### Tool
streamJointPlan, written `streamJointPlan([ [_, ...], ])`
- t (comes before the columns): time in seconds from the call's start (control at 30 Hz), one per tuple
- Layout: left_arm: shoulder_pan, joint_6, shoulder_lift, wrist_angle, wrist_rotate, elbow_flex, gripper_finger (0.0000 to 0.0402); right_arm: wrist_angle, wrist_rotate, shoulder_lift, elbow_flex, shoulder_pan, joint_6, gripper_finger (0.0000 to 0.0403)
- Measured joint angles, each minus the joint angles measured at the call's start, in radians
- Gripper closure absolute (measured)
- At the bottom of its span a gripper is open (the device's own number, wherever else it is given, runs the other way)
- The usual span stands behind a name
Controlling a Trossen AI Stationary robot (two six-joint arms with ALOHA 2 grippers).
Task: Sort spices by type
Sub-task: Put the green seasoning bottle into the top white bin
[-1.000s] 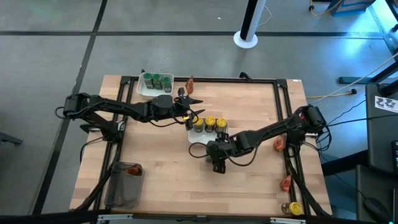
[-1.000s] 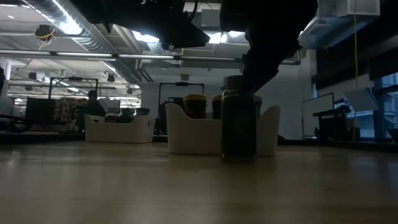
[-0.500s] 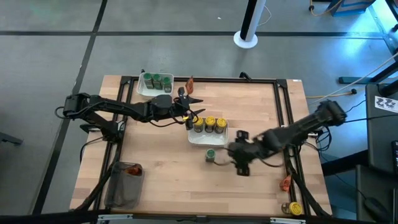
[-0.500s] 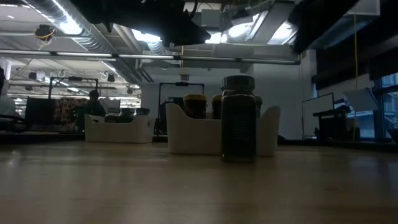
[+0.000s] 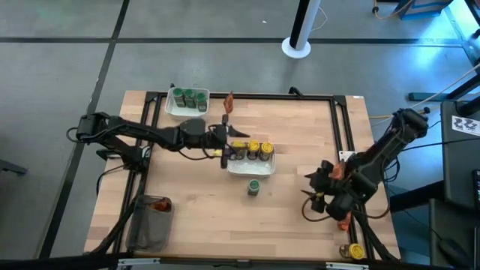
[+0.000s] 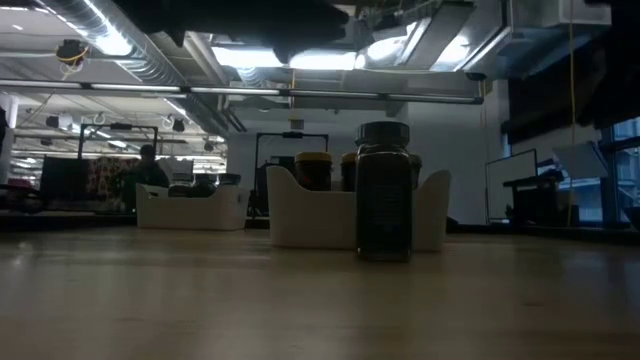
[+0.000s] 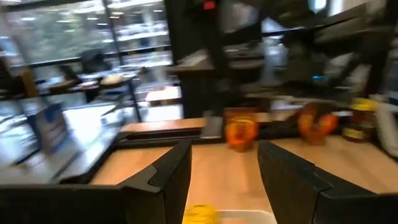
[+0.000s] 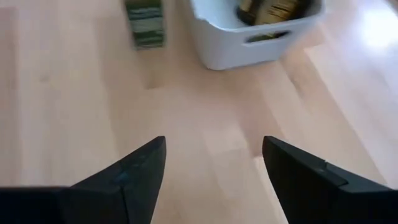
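A green-lidded jar [image 5: 254, 187] [image 6: 384, 190] [image 8: 144, 25] stands upright on its base on the table, just near of a white tray [image 5: 251, 168] [image 8: 231, 48] holding three yellow-lidded jars [image 5: 253, 150]. My right gripper [image 5: 313, 190] [image 8: 214, 146] hovers open over bare wood, to the right of that jar. My left gripper [image 5: 229, 144] [image 7: 224, 149] hangs level and open over the tray's left end, nothing between its fingertips. A second white tray [image 5: 174, 111] at the far left holds green-lidded jars [image 5: 189, 96].
An orange packet [image 5: 229, 100] lies at the far edge. Two orange packets [image 5: 337, 171] [image 5: 344, 221] and a yellow-lidded jar [image 5: 355, 251] sit along the right rail. A clear grey tub [image 5: 148, 225] stands at the near left. Bare wood lies between the green-lidded jar and my right gripper.
My right gripper has drawn away from the green-lidded jar toward the table's right edge, quickly, swinging round as it went. The jar stays standing where it was. My left gripper has turned a little toward the near side over the tray's left end.
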Motion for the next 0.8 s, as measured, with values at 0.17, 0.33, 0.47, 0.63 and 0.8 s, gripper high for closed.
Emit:
streamJointPlan([
  [0.17,-0.043,0.023,0.000,0.009,0.037,0.000,0.0228,0.051,0.103,-0.005,-0.129,0.038,0.090,0.0134],
  [0.33,-0.076,-0.026,0.000,-0.036,0.018,0.023,0.0193,0.132,0.190,-0.005,-0.217,0.035,0.097,0.0134],
  [0.47,-0.103,-0.017,0.000,-0.121,0.045,0.063,0.0137,0.191,0.271,-0.005,-0.264,0.035,0.097,0.0134],
  [0.63,-0.165,0.038,-0.001,-0.199,0.043,0.129,0.0085,0.279,0.332,-0.005,-0.306,0.035,0.072,0.0134],
  [0.8,-0.226,0.014,0.028,-0.439,-0.191,0.247,0.0066,0.294,0.353,-0.005,-0.313,0.035,0.041,0.0134],
])
